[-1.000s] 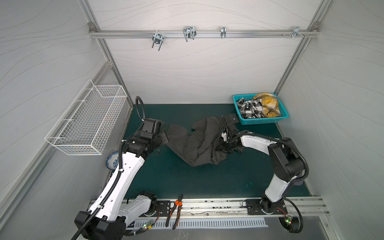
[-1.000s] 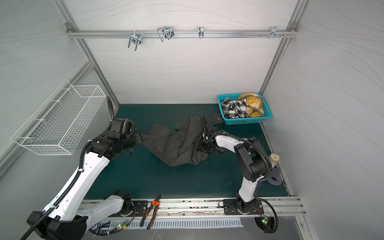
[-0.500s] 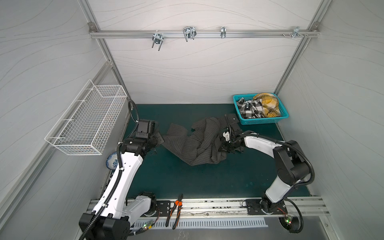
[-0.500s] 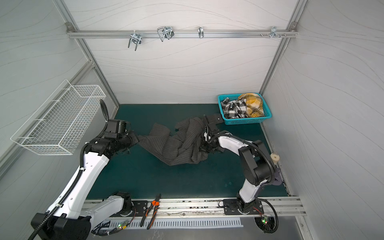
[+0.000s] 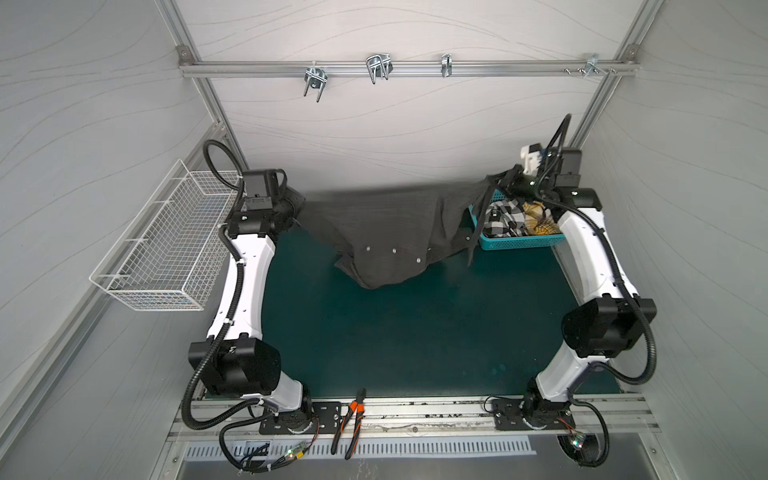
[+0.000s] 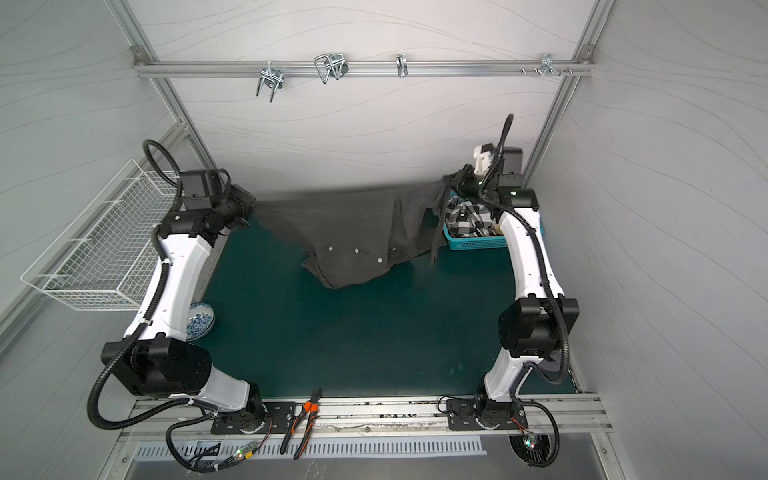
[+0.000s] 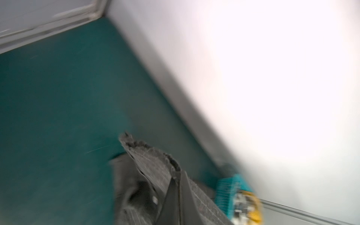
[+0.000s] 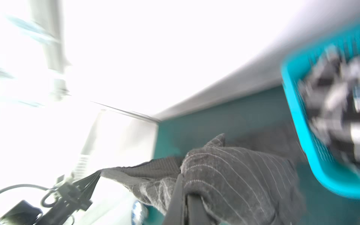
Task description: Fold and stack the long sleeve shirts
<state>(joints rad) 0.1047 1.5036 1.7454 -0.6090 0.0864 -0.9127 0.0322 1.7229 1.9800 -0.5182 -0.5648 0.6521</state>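
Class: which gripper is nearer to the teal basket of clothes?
Right. The right gripper hangs at the far-left corner of the teal basket; the left gripper holds the shirt far across the mat.

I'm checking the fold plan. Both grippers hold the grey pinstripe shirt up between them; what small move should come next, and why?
Probably lower both grippers together, drawing them forward, to lay the grey pinstripe shirt flat on the green mat. The shirt hangs spread between the left gripper and the right gripper, its middle sagging, and its right end is close to the teal basket.
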